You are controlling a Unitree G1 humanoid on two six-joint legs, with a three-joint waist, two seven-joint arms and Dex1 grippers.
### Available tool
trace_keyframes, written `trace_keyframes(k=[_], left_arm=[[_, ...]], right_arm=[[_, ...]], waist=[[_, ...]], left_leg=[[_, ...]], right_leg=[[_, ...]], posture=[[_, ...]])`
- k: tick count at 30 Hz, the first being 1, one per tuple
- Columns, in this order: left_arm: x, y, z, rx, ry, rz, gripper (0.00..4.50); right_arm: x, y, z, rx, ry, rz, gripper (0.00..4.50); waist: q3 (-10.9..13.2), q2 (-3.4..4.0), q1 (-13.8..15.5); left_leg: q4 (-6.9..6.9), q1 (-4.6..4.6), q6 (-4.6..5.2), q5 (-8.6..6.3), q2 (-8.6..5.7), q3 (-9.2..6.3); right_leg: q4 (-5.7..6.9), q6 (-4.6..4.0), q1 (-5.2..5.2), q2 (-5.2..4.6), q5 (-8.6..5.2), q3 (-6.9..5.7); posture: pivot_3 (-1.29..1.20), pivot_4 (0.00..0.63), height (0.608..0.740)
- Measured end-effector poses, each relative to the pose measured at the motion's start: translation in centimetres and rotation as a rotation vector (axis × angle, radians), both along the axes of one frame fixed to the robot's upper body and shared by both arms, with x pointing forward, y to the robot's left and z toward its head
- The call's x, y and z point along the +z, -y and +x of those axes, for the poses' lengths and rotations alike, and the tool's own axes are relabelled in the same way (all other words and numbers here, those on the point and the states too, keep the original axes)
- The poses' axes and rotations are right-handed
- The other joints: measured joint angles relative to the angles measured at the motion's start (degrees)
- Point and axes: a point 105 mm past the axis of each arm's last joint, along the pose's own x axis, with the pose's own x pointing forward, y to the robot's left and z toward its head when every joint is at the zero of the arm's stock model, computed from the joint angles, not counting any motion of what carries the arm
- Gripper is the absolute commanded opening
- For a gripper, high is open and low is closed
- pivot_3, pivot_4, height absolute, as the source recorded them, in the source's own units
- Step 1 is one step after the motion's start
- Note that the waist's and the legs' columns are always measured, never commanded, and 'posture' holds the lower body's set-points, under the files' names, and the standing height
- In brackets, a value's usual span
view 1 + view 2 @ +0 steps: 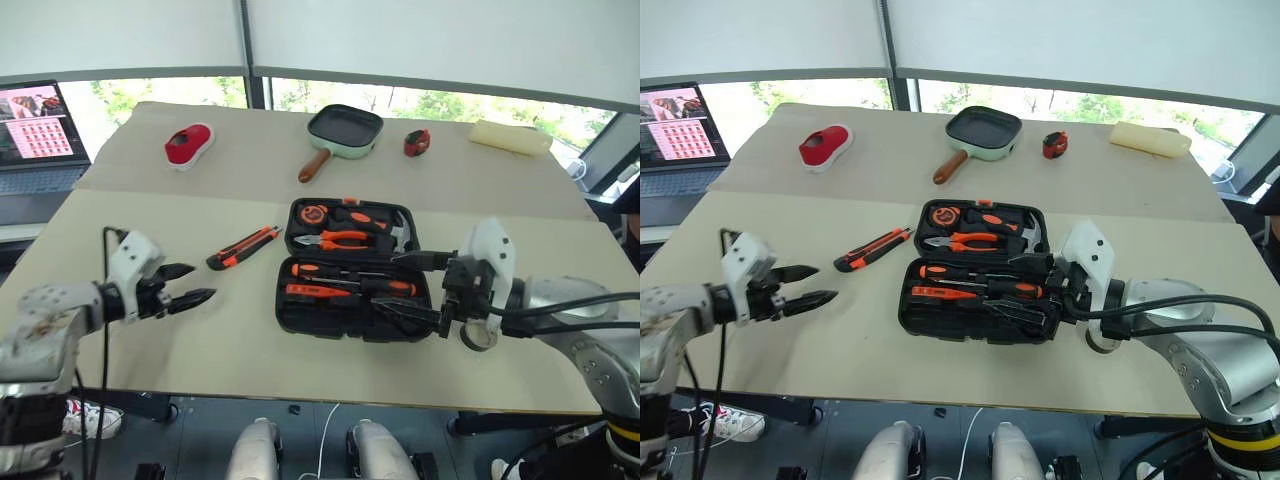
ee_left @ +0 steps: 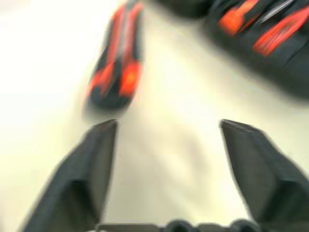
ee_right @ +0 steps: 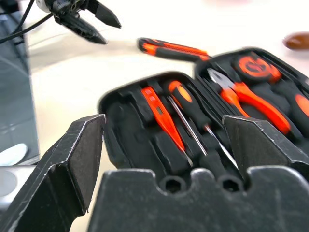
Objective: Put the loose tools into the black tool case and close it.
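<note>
The left tool (image 1: 190, 285) hung over the tabletop's (image 1: 230, 345) near-left part, its two black fingers spread apart and holding nothing, tips aimed toward the middle. Just beyond those tips lay the utility knife (image 1: 243, 247), orange and black, slanted on the bare surface, apart from the fingers and a little short of the case.

The right tool (image 1: 405, 288) hovered at the case's right-hand side, jaws wide and empty. In its wrist view the two fingers (image 3: 77, 159) framed the open case without touching any tool inside.

The black tool case (image 1: 355, 268) sat open and flat at the tabletop's middle, closer to the near edge, both moulded halves facing up. In the near half lay a slim all-orange tester screwdriver (image 1: 318, 291) and two orange-and-black-handled screwdrivers (image 1: 355, 277), lying lengthwise in their recesses. The far half carried orange-handled pliers (image 1: 342, 239), a steel-headed hammer (image 1: 400, 233) and a round orange-and-black piece in the corner.

A small dark tape roll (image 1: 480, 337) rested on the tabletop beside the case's near-right corner, partly behind the right arm.

Toward the far edge stood a green-rimmed frying pan (image 1: 345, 130).
</note>
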Motion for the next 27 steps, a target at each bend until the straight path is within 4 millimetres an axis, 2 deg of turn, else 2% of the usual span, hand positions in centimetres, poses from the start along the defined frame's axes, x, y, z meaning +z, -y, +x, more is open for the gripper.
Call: trace_keyframes(k=[4, 8, 12, 14, 18, 25, 27], left_arm=[[0.8, -0.3, 0.4, 0.011, 0.030, 0.024, 4.43], [3.2, 1.3, 3.0, -0.076, 0.082, 0.079, 4.43], [4.2, 3.1, 6.9, -0.156, 0.043, 0.142, 4.43], [4.1, 4.2, 8.3, -0.186, 0.008, 0.152, 4.43], [2.2, 6.3, 10.0, -0.285, -0.090, 0.203, 4.43], [-0.6, 7.0, 12.2, -0.308, -0.163, 0.339, 4.43], [-0.5, 7.2, 12.7, -0.308, -0.151, 0.350, 4.43]], right_arm=[[-0.5, -0.5, 0.1, 0.047, -0.026, -0.009, 4.50], [-0.6, -0.8, 0.1, 0.062, -0.022, -0.012, 4.50], [-0.6, -1.0, -0.4, 0.057, -0.013, -0.006, 4.50], [-0.8, -1.0, -0.6, 0.050, -0.012, -0.005, 4.50], [-0.8, -1.4, -1.3, 0.045, -0.018, 0.014, 4.50], [-1.2, -1.6, -2.0, 0.005, -0.011, 0.030, 4.50], [-1.1, -1.6, -2.0, -0.006, -0.004, 0.029, 4.50]], waist=[[0.0, -0.01, 1.2], [0.0, -0.02, 1.3], [0.0, -0.02, 1.2], [0.0, -0.02, 1.1], [0.0, -0.03, 0.5], [0.0, -0.05, 0.5], [0.0, -0.06, 0.7]], left_leg=[[0.00, -0.02, 0.01, 0.01, 0.01, 0.05], [0.01, -0.08, 0.01, 0.02, -0.01, 0.09], [0.02, -0.15, 0.02, 0.02, -0.02, 0.08], [0.03, -0.18, 0.02, 0.02, -0.03, 0.07], [0.03, -0.23, 0.03, 0.02, -0.01, 0.05], [0.09, -0.31, 0.03, 0.02, -0.04, 0.00], [0.11, -0.31, 0.03, 0.02, -0.04, -0.02]], right_leg=[[-0.01, -0.04, 0.00, -0.02, 0.00, -0.09], [0.00, -0.06, -0.02, 0.01, 0.01, -0.11], [-0.01, -0.05, -0.03, 0.08, 0.01, -0.10], [-0.01, -0.04, -0.04, 0.09, 0.01, -0.10], [-0.01, -0.04, -0.11, 0.13, 0.01, -0.08], [-0.02, -0.01, -0.10, 0.11, 0.01, -0.09], [-0.01, -0.01, -0.09, 0.11, 0.02, -0.09]], posture=[[0.00, 0.150, 0.740], [0.00, 0.150, 0.740], [0.00, 0.150, 0.740], [0.00, 0.150, 0.740], [0.00, 0.150, 0.740], [0.00, 0.150, 0.740], [0.00, 0.150, 0.740]])
